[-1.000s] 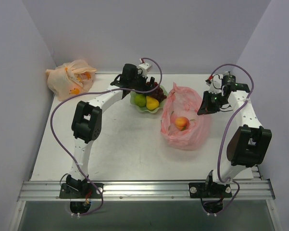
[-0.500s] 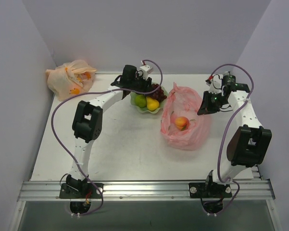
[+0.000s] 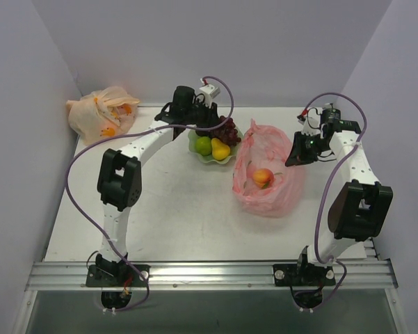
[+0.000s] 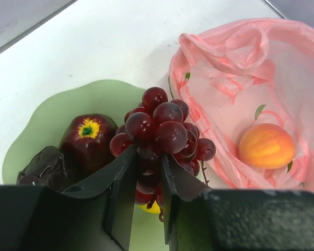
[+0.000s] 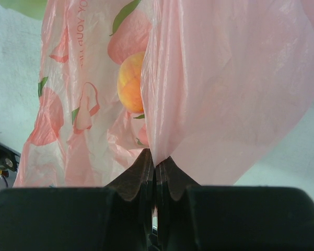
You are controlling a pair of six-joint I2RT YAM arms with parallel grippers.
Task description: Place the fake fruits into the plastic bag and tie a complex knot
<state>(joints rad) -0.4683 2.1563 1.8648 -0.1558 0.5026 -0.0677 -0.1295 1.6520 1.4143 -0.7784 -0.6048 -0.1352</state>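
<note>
While the left tool [image 4: 147,157] is hovering over the green bowl [image 4: 52,112], its two dark fingers [image 4: 123,172] are pressing on the lower part of the grape bunch [image 4: 162,125] from either side. It appears to be grasping the bunch, though the contact is partly hidden behind the grapes. The bunch is sitting over the side of the bowl that faces the plastic bag [image 4: 224,68]. A dark red apple [image 4: 88,138] is lying in the bowl beside the grapes, and a dark lumpy piece [image 4: 47,167] is lying next to the apple. A yellow fruit [image 4: 149,208] is peeking out under the bunch, and the top view is also showing a green fruit [image 3: 204,145] in the bowl.

The bowl is standing near the middle of the far edge of the worktop [image 3: 174,209]. The pink bag is lying just beside it, toward the right edge, with its mouth gaping open. The peach [image 4: 266,146] is resting inside the bag. The right tool [image 5: 154,163] is clenched on a fold of the thin pink film at the side of the bag nearest the right edge, and it is holding that fold up.

A tied bag [image 3: 101,111] of pale orange is sitting at the far left corner, well apart from the rest.
</note>
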